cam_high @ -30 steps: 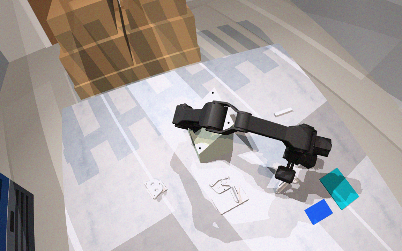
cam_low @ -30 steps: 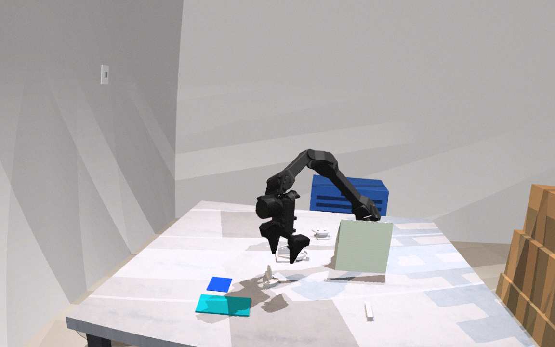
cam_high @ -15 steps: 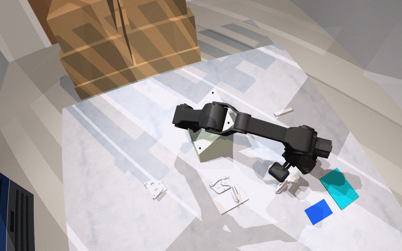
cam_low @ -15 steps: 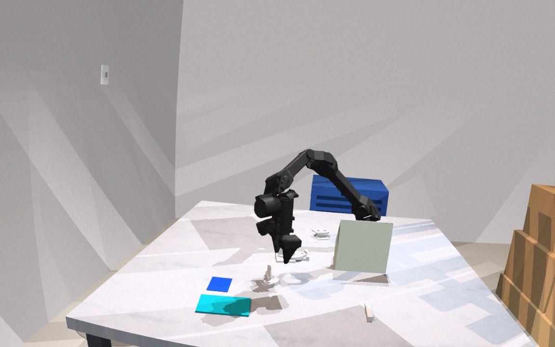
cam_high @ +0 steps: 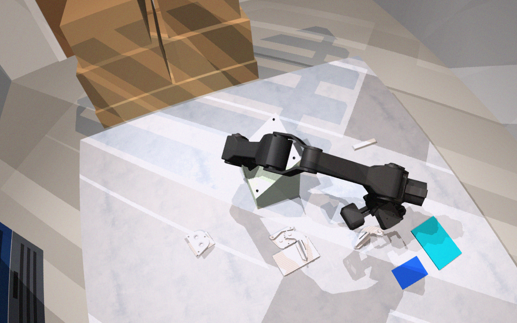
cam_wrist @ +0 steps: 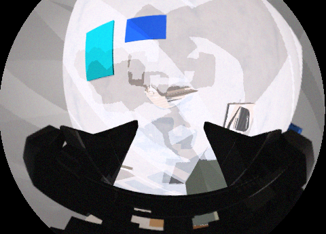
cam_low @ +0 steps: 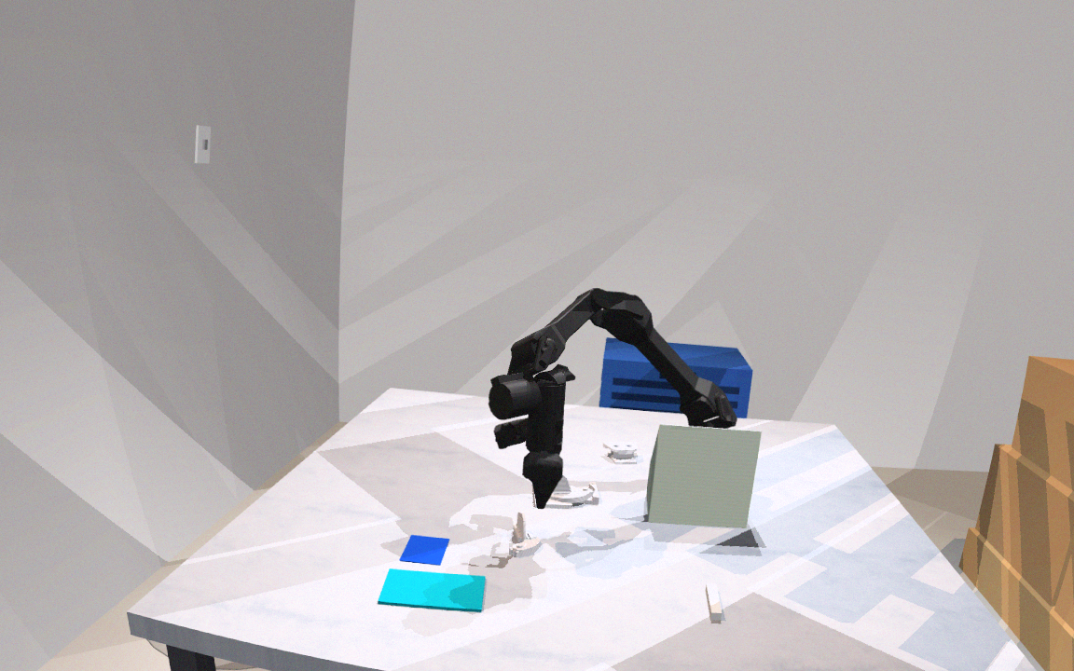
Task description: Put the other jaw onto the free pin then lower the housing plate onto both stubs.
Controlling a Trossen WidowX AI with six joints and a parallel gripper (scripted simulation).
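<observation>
Marbled table (cam_high: pixel 151 277) (cam_low: pixel 274 583) (cam_wrist: pixel 272 34), cyan slab (cam_high: pixel 437 243) (cam_low: pixel 432 590) (cam_wrist: pixel 100 51), blue slab (cam_high: pixel 409 272) (cam_low: pixel 425 550) (cam_wrist: pixel 146 28), white bar (cam_high: pixel 364 144) (cam_low: pixel 713 603)
</observation>
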